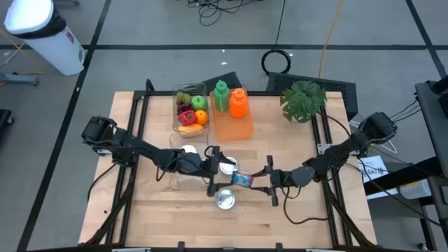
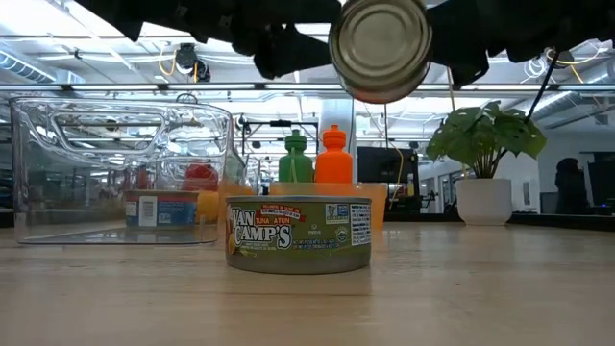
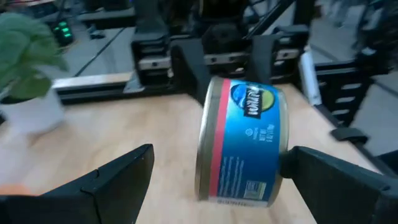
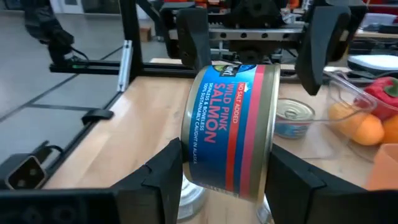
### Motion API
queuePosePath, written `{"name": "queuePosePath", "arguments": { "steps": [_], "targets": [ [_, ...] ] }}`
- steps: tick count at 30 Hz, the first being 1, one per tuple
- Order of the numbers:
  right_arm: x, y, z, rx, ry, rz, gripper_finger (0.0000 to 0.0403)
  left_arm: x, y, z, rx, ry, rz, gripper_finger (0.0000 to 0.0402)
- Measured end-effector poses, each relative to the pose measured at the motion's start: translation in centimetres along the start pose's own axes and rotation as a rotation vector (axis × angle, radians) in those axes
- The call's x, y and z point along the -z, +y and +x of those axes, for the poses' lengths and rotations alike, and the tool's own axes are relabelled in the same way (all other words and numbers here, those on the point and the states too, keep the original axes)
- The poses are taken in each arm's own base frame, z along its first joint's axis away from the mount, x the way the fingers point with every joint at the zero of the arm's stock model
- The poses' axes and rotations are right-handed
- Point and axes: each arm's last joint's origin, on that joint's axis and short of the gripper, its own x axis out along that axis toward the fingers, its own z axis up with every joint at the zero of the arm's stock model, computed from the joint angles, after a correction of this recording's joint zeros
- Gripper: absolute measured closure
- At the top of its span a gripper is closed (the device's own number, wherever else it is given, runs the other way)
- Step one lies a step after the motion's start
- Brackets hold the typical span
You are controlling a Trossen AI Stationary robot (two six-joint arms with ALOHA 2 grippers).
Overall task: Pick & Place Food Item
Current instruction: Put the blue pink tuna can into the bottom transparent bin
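Observation:
A blue and red salmon can (image 4: 227,118) hangs in the air between my two grippers, on its side, one flat end (image 2: 380,43) facing the near edge. My right gripper (image 4: 225,155) comes from the table's right (image 1: 269,179) and is shut on it. My left gripper (image 3: 219,157) comes from the left (image 1: 215,171), open, with its fingers standing on either side of the can's other half. Below, a green Van Camp's tuna can (image 2: 300,234) stands upright on its flat base on the table (image 1: 225,201). My right gripper pinches the salmon can between its two fingers (image 4: 168,168), one on each flat end near the rim (image 4: 268,134). It comes level from the table's right. The can is lifted clear, its round label side up. My left gripper: one fingertip (image 3: 298,163) is close to the rim, and I cannot tell whether it touches.
Another can (image 4: 295,118) lies on the table behind the grippers. A clear tub (image 2: 115,173) with a can inside sits to the left. At the far edge are a clear box of fruit (image 1: 190,110), an orange tray with two bottles (image 1: 232,105) and a potted plant (image 1: 302,99).

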Motion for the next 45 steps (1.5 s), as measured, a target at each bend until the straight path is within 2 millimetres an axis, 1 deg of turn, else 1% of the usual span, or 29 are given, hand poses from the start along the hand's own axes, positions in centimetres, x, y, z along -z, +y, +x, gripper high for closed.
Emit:
{"name": "queuePosePath", "arguments": {
  "steps": [4,11,15,17,19,25,27,30,33,35,37,40,43,45],
  "targets": [
    [-0.3,-0.1,0.1,0.018,-0.023,0.013,0.0236,-0.3,-0.1,0.0,0.078,-0.027,-0.008,0.0023],
    [-1.0,0.0,0.0,0.01,-0.081,0.026,0.0236,0.1,-0.1,0.3,0.092,-0.017,-0.03,0.0023],
    [-0.8,-0.1,0.0,0.013,-0.066,0.016,0.0236,-0.1,0.3,0.3,0.083,-0.034,-0.038,0.0029],
    [-0.8,0.0,0.0,0.011,-0.065,0.016,0.0236,-0.2,0.2,0.3,0.106,-0.043,-0.042,0.0046],
    [-0.7,0.0,0.0,0.001,-0.06,0.014,0.0236,-0.3,0.2,0.3,0.121,-0.057,-0.042,0.0074],
    [-0.7,0.1,0.0,-0.026,-0.057,0.027,0.0236,-0.3,0.2,0.3,0.117,-0.058,-0.063,0.0189],
    [-0.7,0.1,0.0,-0.03,-0.059,0.032,0.0236,-0.3,0.2,0.3,0.114,-0.058,-0.067,0.0193],
    [-0.7,0.1,0.0,-0.024,-0.055,0.012,0.0235,-0.3,0.1,0.3,0.108,-0.06,-0.007,0.0193],
    [-0.7,0.1,0.1,-0.026,-0.053,-0.009,0.0219,-0.6,-0.6,-0.1,0.035,-0.057,0.065,0.0193],
    [-0.7,0.0,0.1,-0.014,-0.051,-0.007,0.0198,-0.8,-1.2,-0.5,-0.031,-0.043,0.127,0.0193],
    [-0.6,0.0,0.1,-0.012,-0.044,0.0,0.0175,-1.1,-1.9,-1.3,-0.097,-0.006,0.192,0.0193],
    [-0.4,0.1,0.0,-0.044,-0.028,0.001,0.0145,-1.9,-2.9,-2.9,-0.232,0.029,0.255,0.0193],
    [-0.4,0.2,0.0,-0.043,-0.025,0.001,0.0124,-2.9,-3.8,-5.1,-0.405,0.076,0.288,0.0193],
    [-0.3,0.2,0.0,-0.042,-0.021,-0.001,0.0115,-2.9,-4.5,-6.6,-0.506,0.138,0.32,0.0193]
  ]
}}
